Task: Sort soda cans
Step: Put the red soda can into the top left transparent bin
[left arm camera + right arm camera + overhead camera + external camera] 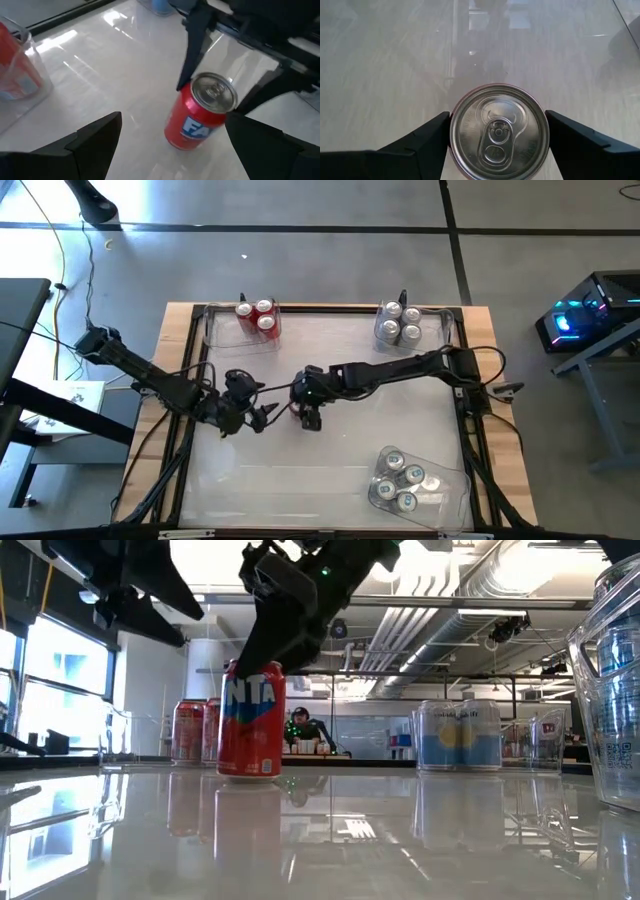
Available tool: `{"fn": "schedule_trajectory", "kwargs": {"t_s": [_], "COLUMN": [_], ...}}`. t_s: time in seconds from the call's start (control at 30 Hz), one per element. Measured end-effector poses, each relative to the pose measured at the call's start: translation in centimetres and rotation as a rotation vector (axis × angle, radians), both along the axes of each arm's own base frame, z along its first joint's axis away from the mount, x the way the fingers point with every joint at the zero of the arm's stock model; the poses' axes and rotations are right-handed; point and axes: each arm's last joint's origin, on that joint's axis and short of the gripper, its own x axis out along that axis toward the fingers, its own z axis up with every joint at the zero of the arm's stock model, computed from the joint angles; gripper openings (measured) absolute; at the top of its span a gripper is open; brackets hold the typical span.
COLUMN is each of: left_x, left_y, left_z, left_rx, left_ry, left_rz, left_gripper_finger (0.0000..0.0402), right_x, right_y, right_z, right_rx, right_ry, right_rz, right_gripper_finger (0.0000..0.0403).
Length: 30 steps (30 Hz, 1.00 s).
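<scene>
A red can (499,131) is stood upright mid-desk (330,465) — clasped by the right pincer (497,132) from above; the left pincer (170,142), spread wide, is held just beside the can.

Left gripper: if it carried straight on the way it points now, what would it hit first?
Most likely the red can standing upright ahead of the open left gripper, with the right gripper already straddling that can from above. Depth between them is hard to judge.

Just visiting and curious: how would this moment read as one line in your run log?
right gripper: jaws around upright red can, mid-table | left gripper: open, beside it | bins: red cans, silver cans
</scene>
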Motion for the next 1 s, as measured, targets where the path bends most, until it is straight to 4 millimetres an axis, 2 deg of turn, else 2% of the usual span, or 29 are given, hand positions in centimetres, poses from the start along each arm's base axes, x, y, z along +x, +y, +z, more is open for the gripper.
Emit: {"fn": "schedule_trajectory", "kwargs": {"t_s": [0.07,0.3,0.37,0.53,0.6,0.67,0.7,0.77,0.9,1.0], "left_x": [0.2,0.9,1.1,1.8,2.3,2.8,3.0,3.4,4.0,4.3], "left_y": [-0.4,-1.5,-1.8,-2.6,-3.1,-3.7,-4.0,-4.4,-4.6,-4.5], "left_z": [-0.3,-0.7,-0.9,-1.7,-2.3,-3.0,-3.3,-3.9,-5.3,-6.3], "left_rx": [0.011,0.018,0.022,0.049,0.078,0.119,0.133,0.166,0.247,0.279], "left_ry": [-0.006,-0.028,-0.024,-0.009,0.002,0.024,0.023,0.013,-0.007,-0.01], "left_rz": [-0.023,-0.108,-0.119,-0.147,-0.175,-0.212,-0.215,-0.189,-0.074,-0.005], "left_gripper_finger": [0.0351,0.0351,0.0351,0.0348,0.0344,0.0342,0.0341,0.034,0.034,0.034], "right_x": [0.0,0.2,0.1,-0.8,-1.6,-2.4,-2.8,-3.4,-4.6,-5.4], "right_y": [-0.3,-1.5,-1.7,-2.3,-2.6,-3.2,-3.6,-4.7,-6.2,-6.5], "right_z": [0.0,0.2,0.7,4.0,4.9,4.9,4.4,2.2,-3.9,-6.0], "right_rx": [0.015,0.055,0.053,0.02,-0.049,-0.135,-0.157,-0.148,-0.06,0.03], "right_ry": [0.002,-0.016,-0.041,-0.136,-0.15,-0.143,-0.136,-0.112,-0.091,-0.159], "right_rz": [-0.015,-0.023,-0.023,-0.018,-0.046,-0.112,-0.157,-0.215,-0.296,-0.3], "right_gripper_finger": [0.0282,0.036,0.0366,0.037,0.0368,0.0366,0.0365,0.0364,0.0364,0.0364]}}
